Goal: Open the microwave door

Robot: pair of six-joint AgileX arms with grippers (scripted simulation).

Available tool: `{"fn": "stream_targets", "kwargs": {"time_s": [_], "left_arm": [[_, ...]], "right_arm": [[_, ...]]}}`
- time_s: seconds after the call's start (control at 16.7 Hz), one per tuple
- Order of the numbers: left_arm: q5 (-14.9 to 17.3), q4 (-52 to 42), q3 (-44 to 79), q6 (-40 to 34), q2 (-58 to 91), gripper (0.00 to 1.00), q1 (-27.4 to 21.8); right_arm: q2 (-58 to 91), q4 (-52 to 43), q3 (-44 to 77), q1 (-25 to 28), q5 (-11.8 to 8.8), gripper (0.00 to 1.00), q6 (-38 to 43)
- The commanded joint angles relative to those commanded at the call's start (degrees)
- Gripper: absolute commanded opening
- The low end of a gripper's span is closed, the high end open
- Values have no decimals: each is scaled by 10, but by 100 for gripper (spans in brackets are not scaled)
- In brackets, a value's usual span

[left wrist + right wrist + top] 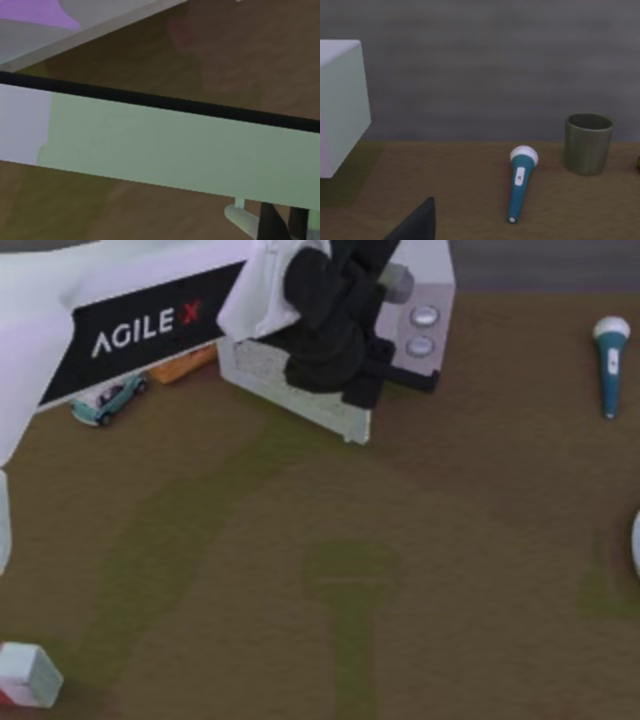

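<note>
- The microwave (425,285) sits at the table's far edge, its microwave door (300,390) already swung partway out.
- Your left gripper (385,375) is at the door's free edge; I cannot tell how its fingers stand.
- Pull off-arc and it may slip off or drag the oven.
- The right arm is parked out of top view.

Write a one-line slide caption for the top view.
Left gripper at the microwave door, swung partly open from the microwave.

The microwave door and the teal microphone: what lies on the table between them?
In the top view, only bare brown table lies between the microwave door, swung partly open, and the teal microphone; nothing stands there.
</note>
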Motion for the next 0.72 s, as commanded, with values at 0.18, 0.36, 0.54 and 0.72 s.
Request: {"fn": "stream_targets", "kwargs": {"time_s": [0.18, 0.36, 0.54, 0.72], "left_arm": [[4, 1, -4, 0, 1, 0, -3], [20, 13, -32, 31, -21, 0, 5], [39, 27, -68, 67, -45, 0, 16], [43, 30, -75, 74, -50, 0, 18]], "right_arm": [[0, 0, 0, 0, 0, 100, 0], [0, 0, 0, 0, 0, 100, 0], [0, 0, 0, 0, 0, 100, 0], [0, 0, 0, 0, 0, 100, 0]]}}
